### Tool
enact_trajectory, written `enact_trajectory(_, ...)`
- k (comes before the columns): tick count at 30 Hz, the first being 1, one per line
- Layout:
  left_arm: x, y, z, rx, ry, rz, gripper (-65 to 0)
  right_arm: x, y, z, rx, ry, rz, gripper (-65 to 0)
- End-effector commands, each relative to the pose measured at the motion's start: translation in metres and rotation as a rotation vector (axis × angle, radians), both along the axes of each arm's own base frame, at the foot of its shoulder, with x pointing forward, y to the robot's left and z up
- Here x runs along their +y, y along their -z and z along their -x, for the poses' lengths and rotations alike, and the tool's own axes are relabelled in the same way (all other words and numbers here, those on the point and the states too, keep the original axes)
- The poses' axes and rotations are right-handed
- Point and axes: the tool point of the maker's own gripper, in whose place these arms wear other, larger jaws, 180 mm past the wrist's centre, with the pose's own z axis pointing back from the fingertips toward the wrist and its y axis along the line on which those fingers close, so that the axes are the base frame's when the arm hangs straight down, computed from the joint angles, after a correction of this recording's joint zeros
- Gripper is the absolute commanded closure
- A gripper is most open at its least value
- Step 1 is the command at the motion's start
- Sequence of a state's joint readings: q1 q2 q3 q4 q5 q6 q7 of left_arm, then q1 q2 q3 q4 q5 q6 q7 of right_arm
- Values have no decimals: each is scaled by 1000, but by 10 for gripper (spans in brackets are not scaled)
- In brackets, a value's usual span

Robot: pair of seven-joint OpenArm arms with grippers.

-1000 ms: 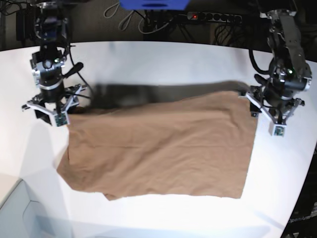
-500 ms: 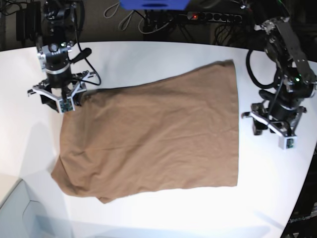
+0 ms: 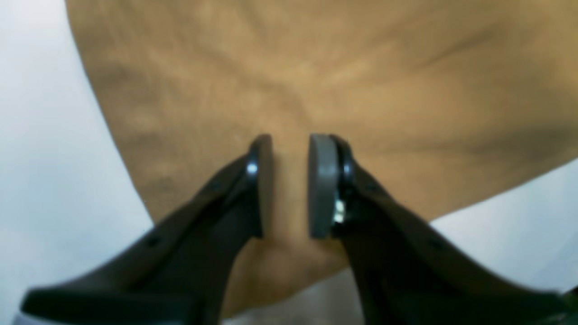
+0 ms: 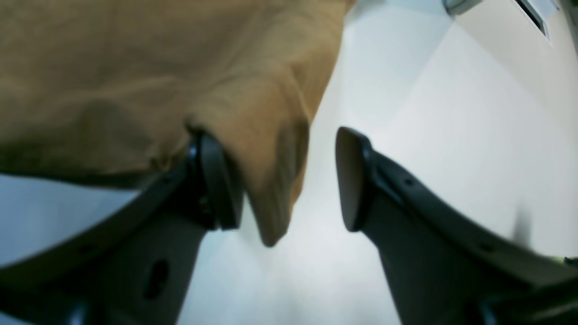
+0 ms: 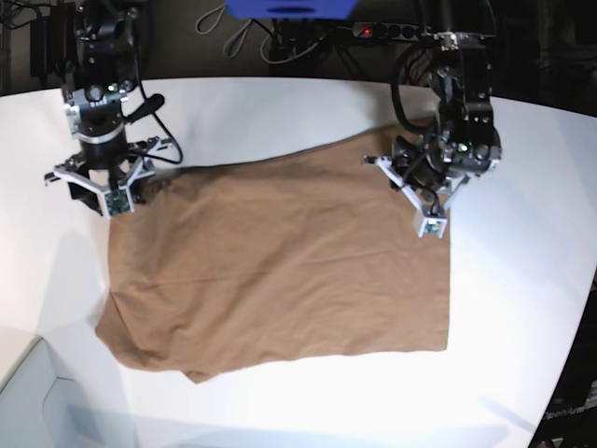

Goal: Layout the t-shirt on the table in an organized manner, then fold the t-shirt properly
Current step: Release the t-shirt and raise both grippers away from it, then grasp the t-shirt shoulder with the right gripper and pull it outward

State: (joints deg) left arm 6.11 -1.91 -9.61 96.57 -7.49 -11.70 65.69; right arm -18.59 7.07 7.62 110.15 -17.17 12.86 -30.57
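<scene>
While the t-shirt [image 5: 280, 266] lies spread mid-table [image 5: 522, 308], left jaws [image 3: 291, 185] narrowed over cloth at 2 o'clock, grip unconfirmed, right jaws [image 4: 282, 180] open at 10 o'clock, a shallow pinch could be lost and the cloth bunched.

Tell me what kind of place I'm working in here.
Probably a robotics lab or test bench: a bare white table holding only the brown t-shirt, with a power strip and loose cables behind it.
</scene>
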Motion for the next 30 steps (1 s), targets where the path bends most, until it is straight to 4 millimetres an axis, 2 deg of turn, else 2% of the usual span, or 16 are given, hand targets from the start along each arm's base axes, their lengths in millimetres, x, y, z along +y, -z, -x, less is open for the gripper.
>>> enact_trajectory(1,7,-3,-2,-15,0,-16,-84,-7,-16,-8,-55,10,20,-329)
enact_trajectory(4,18,9,9,30,-1,-41,0,-21,-27,-16,-91,48,32,-329)
enact_trajectory(7,37,28,18,78,-8,-72,0,-32,-37,-23,-122,76,41,-329)
enact_trajectory(10,44,38,17,40,-18,-76,0,-36,-42,-26,-137,85,46,-329)
enact_trajectory(13,53,30,17,12,-28,-92,0,-36,-40,-24,-129,84,47,-330)
enact_trajectory(17,75,16,12,-26,-77,-115,0,-32,-22,-7,-65,67,46,-330)
enact_trajectory(20,105,9,9,-43,-135,-147,0,-35,-16,2,-40,64,57,-330)
enact_trajectory(22,117,6,9,-50,-155,-164,0,-40,-11,7,-19,67,72,-330)
enact_trajectory(26,125,-1,7,-67,-161,-179,0,-46,-13,9,-23,86,75,-329)
enact_trajectory(30,123,-1,6,-68,-163,-173,0,-21,-7,22,-11,82,10,-330)
